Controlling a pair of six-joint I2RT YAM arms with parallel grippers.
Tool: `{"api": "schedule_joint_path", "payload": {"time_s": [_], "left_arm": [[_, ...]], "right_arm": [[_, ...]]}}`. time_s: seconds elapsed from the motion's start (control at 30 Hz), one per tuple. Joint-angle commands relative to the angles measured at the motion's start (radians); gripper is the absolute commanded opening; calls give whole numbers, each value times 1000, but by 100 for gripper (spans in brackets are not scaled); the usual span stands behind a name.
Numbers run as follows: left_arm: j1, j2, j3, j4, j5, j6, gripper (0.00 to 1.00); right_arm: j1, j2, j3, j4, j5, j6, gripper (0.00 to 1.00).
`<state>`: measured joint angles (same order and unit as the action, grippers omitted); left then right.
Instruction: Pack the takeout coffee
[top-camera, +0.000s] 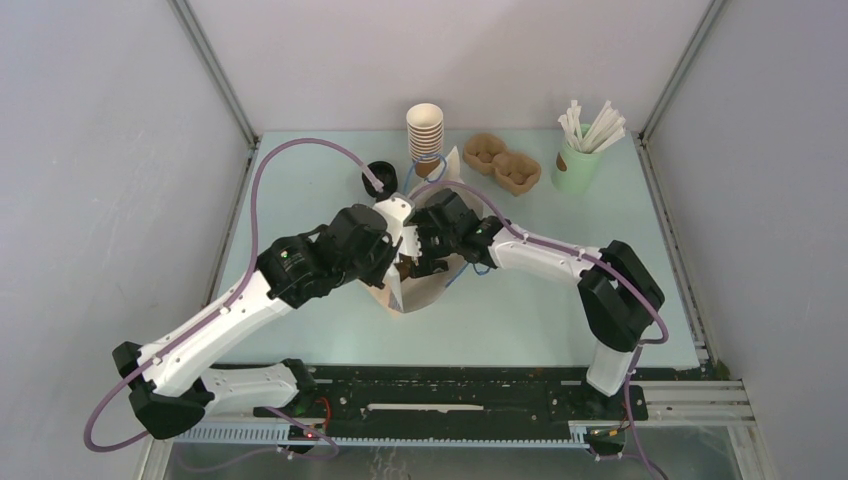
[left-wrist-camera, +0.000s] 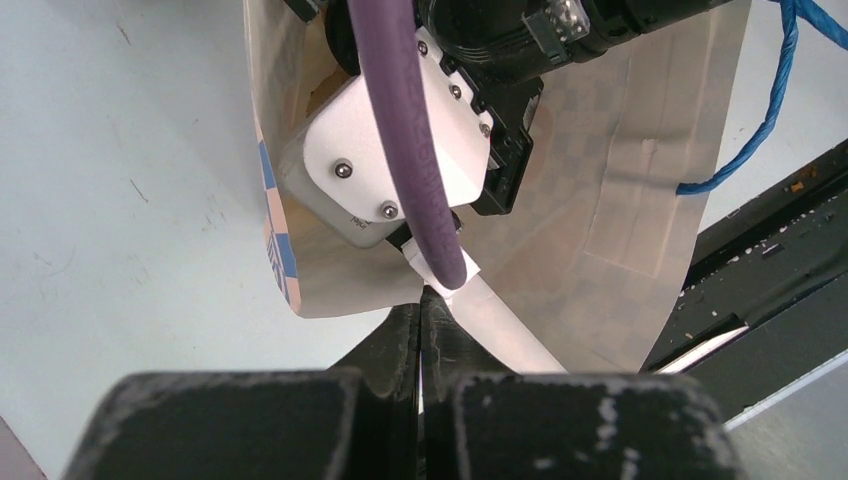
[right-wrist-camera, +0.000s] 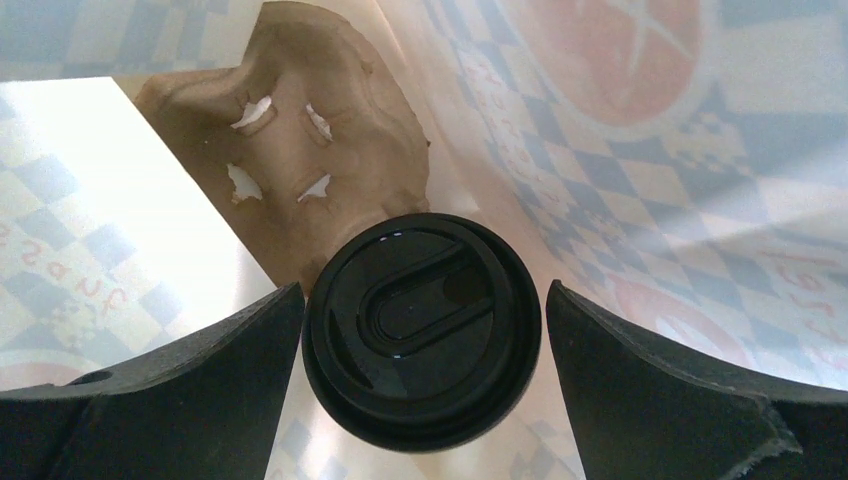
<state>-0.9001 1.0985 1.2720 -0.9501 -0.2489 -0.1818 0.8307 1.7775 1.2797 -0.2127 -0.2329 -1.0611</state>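
Coffee (right-wrist-camera: 420, 330) stands inside the bag (right-wrist-camera: 650, 150), at lower centre of the right wrist view, its black lid (right-wrist-camera: 400, 300) on and facing the camera. Just above and left of it lies a tray (right-wrist-camera: 300, 130), one slot bare with its cross-cut flaps showing. The cup meets the tray's lower edge; whether it sits in a second slot I cannot tell.

The right gripper (right-wrist-camera: 425, 288) is down in the bag with its jaws apart, one on each side of the lid. A thin strip of light shows beside the right jaw, so it does not seem to be squeezing, though the left side is too close to be sure.

The left gripper (left-wrist-camera: 422, 325), at lower centre of the left wrist view, is closed on the bag's rim where a white paper strip (left-wrist-camera: 500, 320) comes off, and it holds the mouth up. In the top view both arms meet over the bag at the centre of the table (top-camera: 620, 250).

Along the top of that view a cup stack (top-camera: 424, 130) and a second tray (top-camera: 503, 162) stand close to the bag, and a green cup (top-camera: 577, 165) of straws well apart from it.

The main step looks almost done: the coffee is capped and in the bag. What seems left is to close the right gripper without tipping the cup, then to let go of the rim.
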Motion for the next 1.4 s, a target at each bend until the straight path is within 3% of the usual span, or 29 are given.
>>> {"api": "schedule_joint_path", "payload": {"time_s": [0.0, 0.13, 0.5, 0.57, 0.7, 0.77, 1.03, 1.37], "left_arm": [[6, -17, 17, 64, -10, 31, 0], [6, -17, 15, 76, -2, 35, 0], [7, -27, 10, 72, -1, 33, 0], [8, -28, 8, 70, -1, 33, 0], [8, -29, 7, 68, -5, 31, 0], [8, -27, 8, 67, -9, 31, 0], [21, -13, 24, 66, -42, 30, 0], [73, 29, 105, 21, -7, 27, 0]], "right_arm": [[35, 24, 3, -60, -3, -78, 100], [49, 31, 1, -94, -2, -116, 100], [48, 84, 2, 28, 162, -131, 95], [50, 85, 1, 33, 158, -128, 91], [52, 58, 2, 12, 131, -113, 72], [51, 34, 1, -13, 102, -108, 68], [48, -67, 1, -43, 45, -36, 63], [58, -233, 1, -23, -16, 187, 60]]}}
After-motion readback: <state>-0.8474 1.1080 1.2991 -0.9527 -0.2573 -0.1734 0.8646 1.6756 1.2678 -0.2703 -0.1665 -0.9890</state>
